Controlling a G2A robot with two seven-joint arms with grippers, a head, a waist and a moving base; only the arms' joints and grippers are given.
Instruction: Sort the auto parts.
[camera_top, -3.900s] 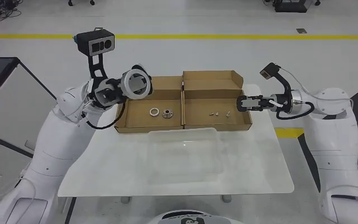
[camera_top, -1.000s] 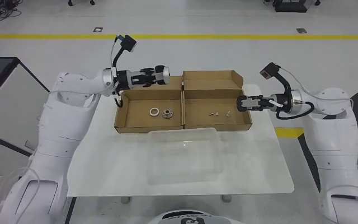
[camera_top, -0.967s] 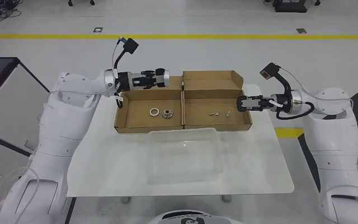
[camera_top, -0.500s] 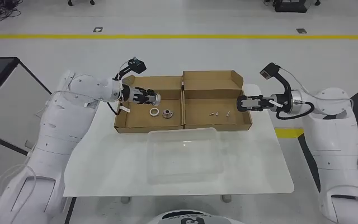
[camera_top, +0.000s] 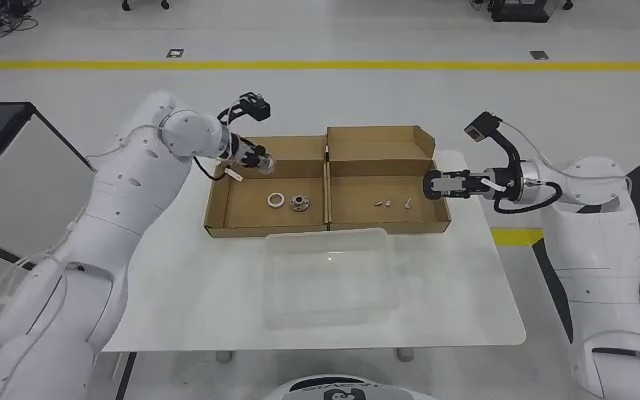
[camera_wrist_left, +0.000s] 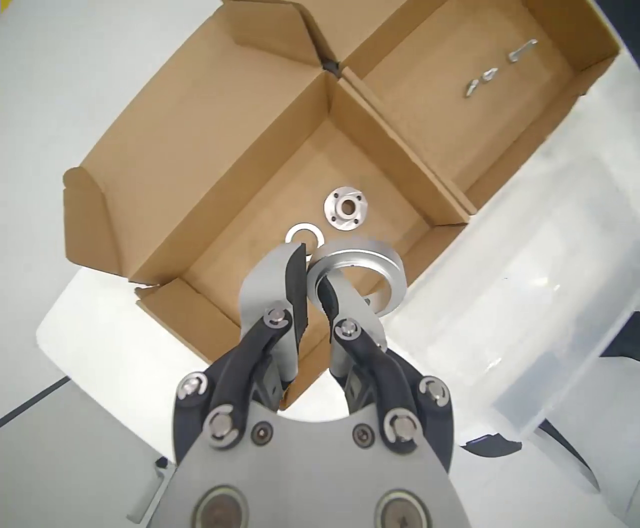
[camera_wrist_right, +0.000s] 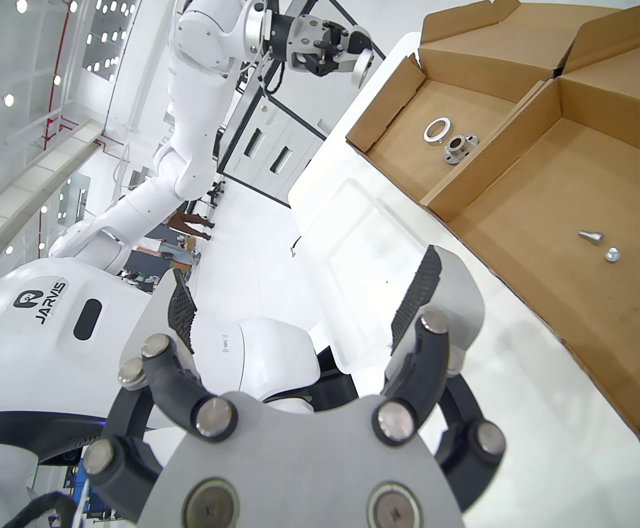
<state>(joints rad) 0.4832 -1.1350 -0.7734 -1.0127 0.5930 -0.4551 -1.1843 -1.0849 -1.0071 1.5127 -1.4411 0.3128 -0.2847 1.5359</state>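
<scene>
Sorting in progress: the left gripper (camera_wrist_left: 312, 272) holds a large metal ring (camera_wrist_left: 360, 260) by its wall, one of the fingers (camera_wrist_left: 296, 280) pressed on the outside and the other hooked inside the opening, so the ring hangs off to one side of the grip rather than centred in it. Seen from above, ring and gripper are poised over the back left corner of the left box (camera_top: 245, 207), with the bare cardboard floor directly below. A washer (camera_top: 272, 199) and a flanged hub (camera_top: 299, 204) already lie side by side nearer the box's middle, ahead of the fingertips and apart from the ring. The drop appears to turn on that line: the ring looks set to go down onto the open floor short of those two pieces. The right gripper (camera_wrist_right: 305, 262) waits with its fingers spread wide and holding nothing, at the outer end of the right box (camera_top: 355, 207), where a few small fasteners (camera_top: 393, 202) lie; it is well apart from the ring, leaving the left arm much the nearer. A clear bin (camera_top: 325, 300) stands on the table (camera_top: 470, 290) in front of both boxes.
</scene>
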